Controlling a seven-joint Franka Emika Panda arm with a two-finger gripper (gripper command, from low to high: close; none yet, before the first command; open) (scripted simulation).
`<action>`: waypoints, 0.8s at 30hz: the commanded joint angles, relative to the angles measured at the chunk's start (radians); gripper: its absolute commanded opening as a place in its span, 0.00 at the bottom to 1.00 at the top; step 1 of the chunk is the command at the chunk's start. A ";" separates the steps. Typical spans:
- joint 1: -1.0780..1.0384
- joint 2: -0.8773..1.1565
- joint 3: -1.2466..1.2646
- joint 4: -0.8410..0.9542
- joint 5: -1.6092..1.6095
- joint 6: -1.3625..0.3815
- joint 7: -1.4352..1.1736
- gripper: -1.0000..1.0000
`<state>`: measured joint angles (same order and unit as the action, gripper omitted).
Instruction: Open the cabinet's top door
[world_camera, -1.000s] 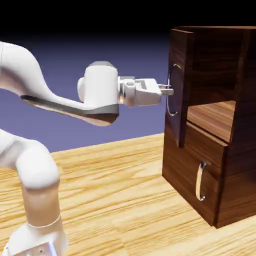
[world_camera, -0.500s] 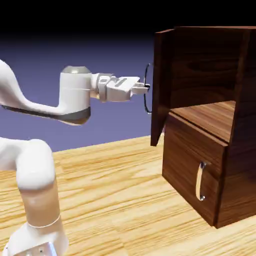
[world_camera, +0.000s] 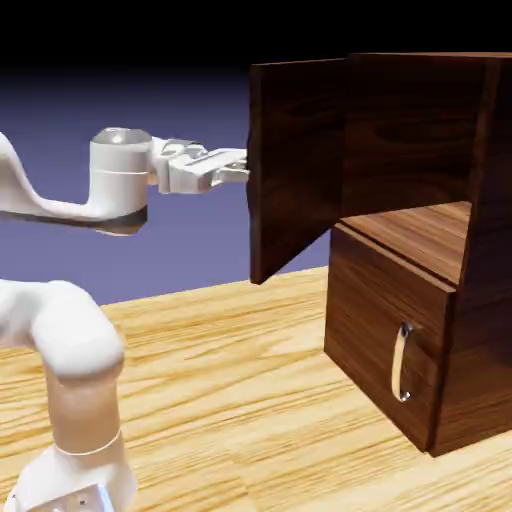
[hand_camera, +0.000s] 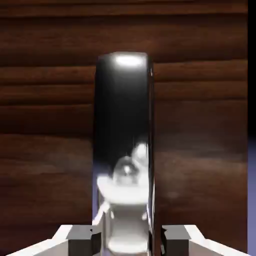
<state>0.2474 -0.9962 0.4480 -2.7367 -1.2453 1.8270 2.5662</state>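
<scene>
Top door (world_camera: 295, 160) swung well out from cabinet (world_camera: 440, 250), free edge twd arm. Gripper (hand_camera: 128, 240) clamped narrow on door's silver handle (hand_camera: 125, 150), fingers (hand_camera: 82, 242) hugging both sides. Upper compartment open; bare table (world_camera: 220, 380) below door.

Table (world_camera: 230, 380): light wood-grain top, planks running across the exterior view. Two things sit directly on it: cabinet (world_camera: 430, 330) at right, standing upright with its base flat on the surface, and the arm's white base (world_camera: 70, 480) at lower left. They're well apart.
</scene>
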 joint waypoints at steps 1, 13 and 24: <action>-0.013 0.010 0.036 0.016 0.034 -0.029 -0.001 0.00; -0.324 -0.022 0.394 0.172 0.352 -0.115 -0.078 0.00; -0.677 0.080 0.767 0.563 0.551 -0.509 -0.088 0.00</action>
<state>-0.4298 -0.9158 1.2153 -2.1735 -0.6944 1.3190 2.4782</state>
